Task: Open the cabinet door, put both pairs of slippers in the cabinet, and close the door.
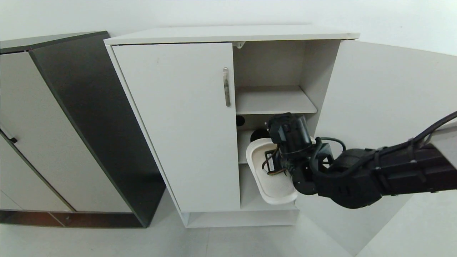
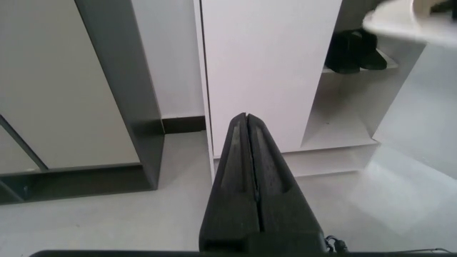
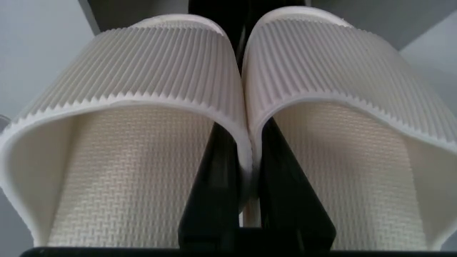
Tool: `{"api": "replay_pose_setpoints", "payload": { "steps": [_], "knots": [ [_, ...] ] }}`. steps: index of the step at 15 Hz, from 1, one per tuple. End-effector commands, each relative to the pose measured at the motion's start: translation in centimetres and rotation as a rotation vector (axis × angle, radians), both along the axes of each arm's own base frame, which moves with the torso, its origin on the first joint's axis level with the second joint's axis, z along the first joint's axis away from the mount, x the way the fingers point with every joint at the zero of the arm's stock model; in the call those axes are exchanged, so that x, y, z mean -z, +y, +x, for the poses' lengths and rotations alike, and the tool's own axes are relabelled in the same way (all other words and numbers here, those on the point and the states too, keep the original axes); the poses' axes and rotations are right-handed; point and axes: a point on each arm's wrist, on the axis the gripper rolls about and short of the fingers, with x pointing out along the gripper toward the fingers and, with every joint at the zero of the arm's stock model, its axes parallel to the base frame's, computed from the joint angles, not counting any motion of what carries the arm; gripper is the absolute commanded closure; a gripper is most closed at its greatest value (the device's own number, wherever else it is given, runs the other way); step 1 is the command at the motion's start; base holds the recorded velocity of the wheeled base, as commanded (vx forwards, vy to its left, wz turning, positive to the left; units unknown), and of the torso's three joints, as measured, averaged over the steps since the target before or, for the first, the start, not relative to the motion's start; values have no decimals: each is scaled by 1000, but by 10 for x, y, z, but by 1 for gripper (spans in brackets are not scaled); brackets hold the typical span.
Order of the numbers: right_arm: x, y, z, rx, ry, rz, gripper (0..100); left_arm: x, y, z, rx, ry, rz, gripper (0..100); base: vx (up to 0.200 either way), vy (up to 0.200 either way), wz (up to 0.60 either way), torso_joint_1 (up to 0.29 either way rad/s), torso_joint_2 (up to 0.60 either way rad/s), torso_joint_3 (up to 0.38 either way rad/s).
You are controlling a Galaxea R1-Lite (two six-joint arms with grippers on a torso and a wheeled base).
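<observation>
The right gripper [image 3: 246,200] has its fingers clamped on the touching inner side walls of the cream white slippers [image 3: 143,93]. The pair is held side by side, heels toward the wrist and toes pointing away along the fingers. The straps are ribbed and the footbeds are embossed in a fine crosshatch. The left gripper [image 2: 246,171] hangs low over the floor [image 2: 93,221], its fingers pressed together on nothing. The pair lies slantwise in the open right half of the white panel cabinet [image 1: 228,34], between the closed left door [image 1: 178,125] and the right door [image 1: 378,107], which is swung wide. Deeper in, black slippers [image 2: 355,50] rest on the lower shelf [image 2: 343,107].
</observation>
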Motion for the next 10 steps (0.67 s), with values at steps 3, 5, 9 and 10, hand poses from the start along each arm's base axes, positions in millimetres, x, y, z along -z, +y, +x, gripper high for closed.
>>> {"api": "replay_pose_setpoints", "payload": {
  "steps": [3, 5, 9, 10],
  "knots": [
    [-72, 5, -14, 68, -146, 191, 100, 0, 0, 0, 0, -1, 2, 100, 0, 0, 0, 0, 0, 0],
    [-69, 5, -13, 62, -180, 187, 100, 0, 0, 0, 0, -1, 2, 100, 0, 0, 0, 0, 0, 0],
    [-62, 1, -10, 66, -186, 162, 100, 0, 0, 0, 0, -1, 2, 100, 0, 0, 0, 0, 0, 0],
    [-57, -2, -8, 75, -174, 148, 100, 0, 0, 0, 0, -1, 2, 100, 0, 0, 0, 0, 0, 0]
  ]
}}
